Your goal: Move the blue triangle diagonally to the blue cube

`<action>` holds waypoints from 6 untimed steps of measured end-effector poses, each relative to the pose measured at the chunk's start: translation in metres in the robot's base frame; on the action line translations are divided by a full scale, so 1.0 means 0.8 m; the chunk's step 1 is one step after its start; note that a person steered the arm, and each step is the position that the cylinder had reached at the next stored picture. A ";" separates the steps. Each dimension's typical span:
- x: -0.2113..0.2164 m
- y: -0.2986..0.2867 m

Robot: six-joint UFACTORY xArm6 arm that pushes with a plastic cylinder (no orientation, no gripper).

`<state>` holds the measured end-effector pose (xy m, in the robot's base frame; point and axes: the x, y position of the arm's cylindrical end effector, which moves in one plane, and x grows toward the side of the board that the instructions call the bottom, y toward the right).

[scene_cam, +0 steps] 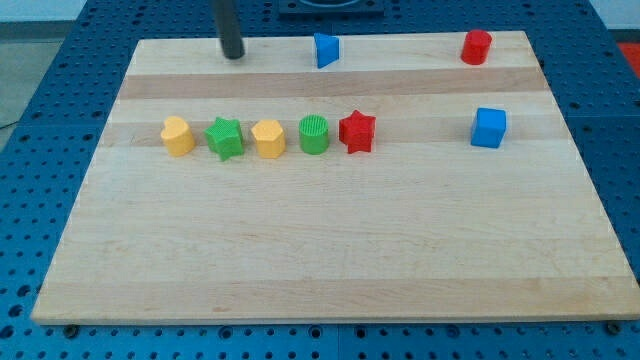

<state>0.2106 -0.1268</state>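
Your tip (pixel 233 56) sits on the board (pixel 330 260) at the far edge, toward the left, and it isn't touching any block. There's no claw on this rig, just the plain dark rod, so nothing to call apart or together.

Closest thing to the tip is the blue triangle (pixel 326 49), off to its right along the same far edge, with a clear gap of bare wood between them. Keep going right and you hit the red cylinder (pixel 477 46) near the far right corner.

The blue cube (pixel 489 128) is nearer than the cylinder and just about below it, so it lies diagonally down-right from the triangle, well apart from it.

Then there's the row in the middle of the board, nearer than the tip. From left to right: a yellow block (pixel 178 136), a green star (pixel 225 138), a second yellow block (pixel 268 138), a green cylinder (pixel 314 134) and a red star (pixel 356 131). They sit close side by side, some maybe touching, can't quite tell. The cube is well to the right of that row.
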 end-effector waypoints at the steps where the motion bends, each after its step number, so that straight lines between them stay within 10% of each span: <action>1: -0.006 0.075; 4: 0.098 0.228; 6: 0.019 0.237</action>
